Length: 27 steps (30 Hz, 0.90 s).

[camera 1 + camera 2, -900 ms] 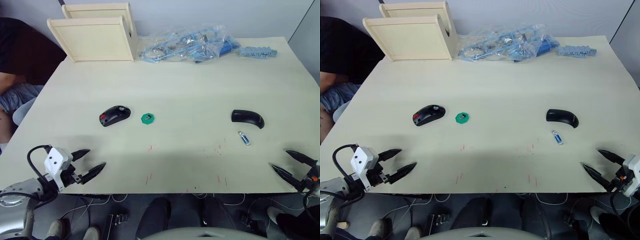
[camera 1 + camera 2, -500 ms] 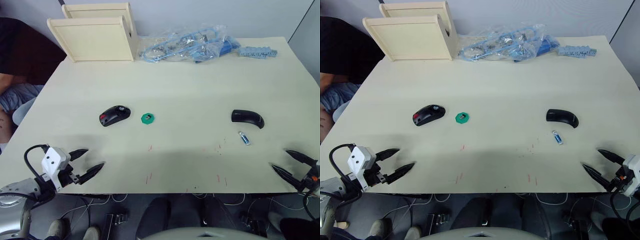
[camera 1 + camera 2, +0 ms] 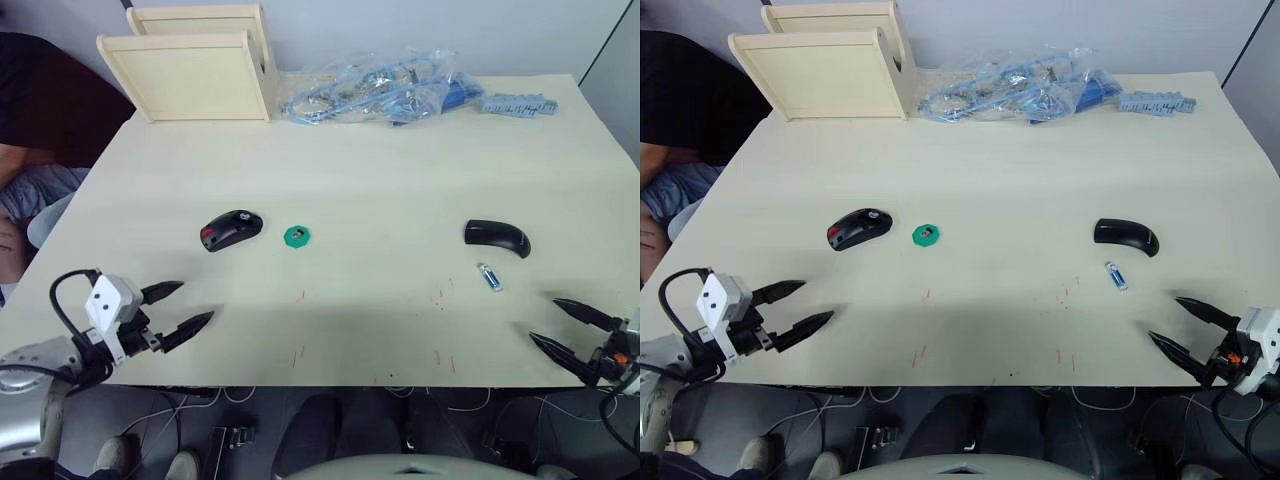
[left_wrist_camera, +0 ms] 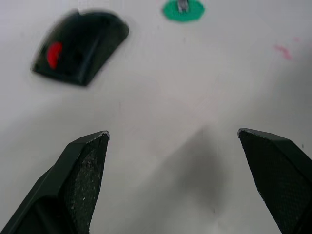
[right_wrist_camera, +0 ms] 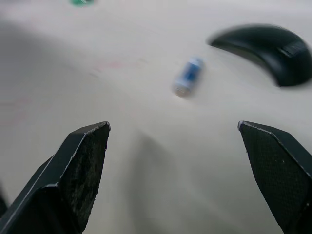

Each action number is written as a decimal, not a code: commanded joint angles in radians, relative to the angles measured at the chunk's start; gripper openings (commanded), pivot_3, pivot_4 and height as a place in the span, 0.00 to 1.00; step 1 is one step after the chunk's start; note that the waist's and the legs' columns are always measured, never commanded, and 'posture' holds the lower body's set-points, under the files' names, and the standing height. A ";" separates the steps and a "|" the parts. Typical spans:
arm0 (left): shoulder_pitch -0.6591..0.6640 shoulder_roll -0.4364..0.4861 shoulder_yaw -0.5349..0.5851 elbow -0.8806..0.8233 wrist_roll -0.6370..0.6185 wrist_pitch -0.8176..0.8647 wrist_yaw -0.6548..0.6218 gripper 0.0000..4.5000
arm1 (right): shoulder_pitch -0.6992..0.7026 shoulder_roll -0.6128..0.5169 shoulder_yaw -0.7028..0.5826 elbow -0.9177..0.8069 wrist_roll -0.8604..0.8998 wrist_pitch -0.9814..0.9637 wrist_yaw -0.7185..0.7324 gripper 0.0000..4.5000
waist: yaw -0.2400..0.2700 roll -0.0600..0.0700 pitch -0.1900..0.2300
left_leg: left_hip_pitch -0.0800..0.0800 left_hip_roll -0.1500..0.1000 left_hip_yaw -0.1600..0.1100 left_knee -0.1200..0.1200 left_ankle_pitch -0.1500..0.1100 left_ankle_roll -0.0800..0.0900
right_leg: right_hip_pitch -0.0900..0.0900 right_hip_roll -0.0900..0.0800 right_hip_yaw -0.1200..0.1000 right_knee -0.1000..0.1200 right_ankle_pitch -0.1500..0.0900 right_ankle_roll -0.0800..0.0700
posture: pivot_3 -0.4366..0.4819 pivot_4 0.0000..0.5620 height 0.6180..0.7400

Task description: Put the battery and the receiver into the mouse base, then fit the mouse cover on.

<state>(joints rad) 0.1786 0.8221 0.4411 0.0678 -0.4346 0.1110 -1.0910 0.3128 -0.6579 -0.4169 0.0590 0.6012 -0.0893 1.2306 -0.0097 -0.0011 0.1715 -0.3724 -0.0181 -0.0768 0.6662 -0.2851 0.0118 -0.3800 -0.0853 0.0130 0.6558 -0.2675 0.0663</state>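
Right wrist view shows the right end effector (image 5: 173,161) spread wide and empty, near the battery (image 5: 187,77) lying just near-side of the mouse cover (image 5: 265,51) on the counter (image 3: 400,180); this slim cylinder could roll from a misaligned pinch.

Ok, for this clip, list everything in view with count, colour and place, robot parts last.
table: one, cream, bearing everything
wooden rack: one, pale wood, far left corner
plastic bags: a pile, clear and blue, far middle
blue strip: one, far right
mouse base: one, black with red patch, left of centre
green disc: one, beside the base
mouse cover: one, glossy black, right side
battery: one, silver-blue, just nearer than the cover
person: one, seated off the table's left edge
left pincer: black, open, near left edge
right pincer: black, open, near right edge
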 commanded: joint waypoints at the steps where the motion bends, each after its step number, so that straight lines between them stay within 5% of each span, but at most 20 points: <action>1: -0.066 0.031 0.002 0.051 -0.003 0.002 -0.013 1.00 | 0.008 0.012 -0.005 -0.080 0.071 0.011 0.061 0.98 | -0.001 0.000 0.000 | 0.000 0.000 0.001 0.000 0.000 0.000 | 0.000 0.000 0.000 0.000 0.000 0.000 | 0.48 0.27 1.00; 11: -0.306 0.071 -0.080 0.278 0.052 -0.056 -0.089 1.00 | 0.007 0.049 0.015 -0.205 0.138 0.027 0.116 0.98 | 0.000 -0.002 0.002 | 0.000 0.000 -0.001 0.000 0.000 0.000 | 0.000 0.005 -0.001 0.000 0.001 0.001 | 0.48 0.27 1.00; 27: -0.891 0.096 -0.284 0.963 0.247 -0.294 -0.295 1.00 | -0.036 0.073 0.019 -0.199 0.124 0.008 0.126 0.98 | -0.005 -0.009 0.005 | 0.000 -0.005 -0.001 0.001 0.000 0.000 | -0.001 0.007 -0.002 0.003 0.001 0.001 | 0.48 0.27 1.00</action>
<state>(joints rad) -0.6695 0.9044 0.1681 0.9771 -0.2155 -0.1362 -1.3749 0.2805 -0.5825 -0.3880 -0.1198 0.7084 -0.0710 1.3472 -0.0147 -0.0097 0.1768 -0.3727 -0.0235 -0.0780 0.6670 -0.2850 0.0119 -0.3812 -0.0779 0.0106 0.6592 -0.2669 0.0677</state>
